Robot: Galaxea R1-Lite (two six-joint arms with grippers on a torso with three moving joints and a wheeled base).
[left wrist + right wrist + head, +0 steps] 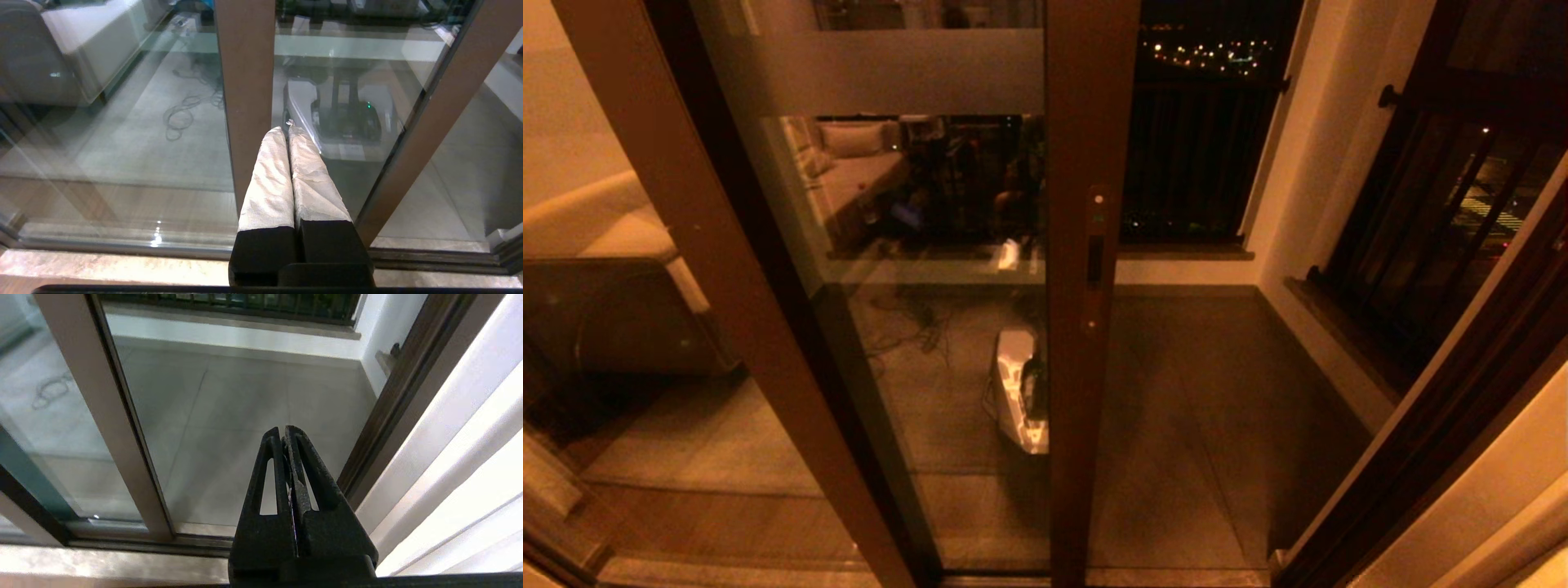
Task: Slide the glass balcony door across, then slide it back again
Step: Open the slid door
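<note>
Door stile of the glass balcony door point(1086, 327) stands upright, with the left gripper point(288, 128), fingers pressed together and holding nothing, just in front of it, while the right gripper point(284, 435), likewise closed and empty, faces the open gap beside that stile.

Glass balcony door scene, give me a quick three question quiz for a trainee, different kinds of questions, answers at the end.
1. True or false: the glass balcony door fully covers the opening.
2. Multiple choice: the left pincer is A) wide open, B) shut with nothing in it, C) clamped on the door latch.
3. Short answer: in the head view, what sits on the door's vertical frame at mid height?

Key:
1. False. A gap to the right of the frame shows the balcony floor and the railing.
2. B. The right pincer is shut and empty too, pointing at the open gap.
3. A slim latch plate.
</note>
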